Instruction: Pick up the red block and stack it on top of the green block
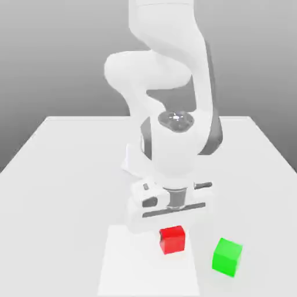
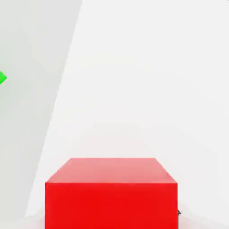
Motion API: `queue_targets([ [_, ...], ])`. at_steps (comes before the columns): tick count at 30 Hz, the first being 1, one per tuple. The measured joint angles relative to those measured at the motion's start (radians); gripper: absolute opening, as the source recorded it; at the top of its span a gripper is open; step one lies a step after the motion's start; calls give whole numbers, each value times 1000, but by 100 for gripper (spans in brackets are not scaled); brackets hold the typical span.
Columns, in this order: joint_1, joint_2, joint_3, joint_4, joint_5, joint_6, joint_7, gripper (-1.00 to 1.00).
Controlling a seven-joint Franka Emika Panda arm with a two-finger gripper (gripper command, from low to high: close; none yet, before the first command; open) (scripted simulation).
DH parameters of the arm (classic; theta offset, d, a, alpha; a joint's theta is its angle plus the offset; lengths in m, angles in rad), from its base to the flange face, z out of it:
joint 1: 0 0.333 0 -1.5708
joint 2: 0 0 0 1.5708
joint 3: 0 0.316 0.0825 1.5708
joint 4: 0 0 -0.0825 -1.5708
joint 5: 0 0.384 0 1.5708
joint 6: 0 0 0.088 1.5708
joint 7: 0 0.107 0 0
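we see the white robot arm [image 1: 168, 116] bent low over the flat white counter [image 1: 69, 168], its claw [image 1: 171, 223] holding the small red cube [image 1: 172, 239], which is lifted off the counter. in the hand view the red cube [image 2: 111, 192] sits close and centred, so we judge the arm has already picked it up. the claw is closed on the cube. the small green cube [image 1: 227, 256] waits near, apart, toward the exterior view's right.
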Motion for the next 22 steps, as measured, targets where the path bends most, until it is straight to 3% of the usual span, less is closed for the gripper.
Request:
queue_targets([
  [7,-10,-217,26,-22,35,-195,-16,-100],
  [11,-61,-210,139,90,27,-301,93,-100],
  [13,12,-195,194,153,22,-348,155,-100],
  [18,71,-40,177,214,-60,-258,260,-100],
  [19,80,-8,166,216,-77,-230,273,100],
  [22,80,-8,166,216,-77,-230,273,100],
])
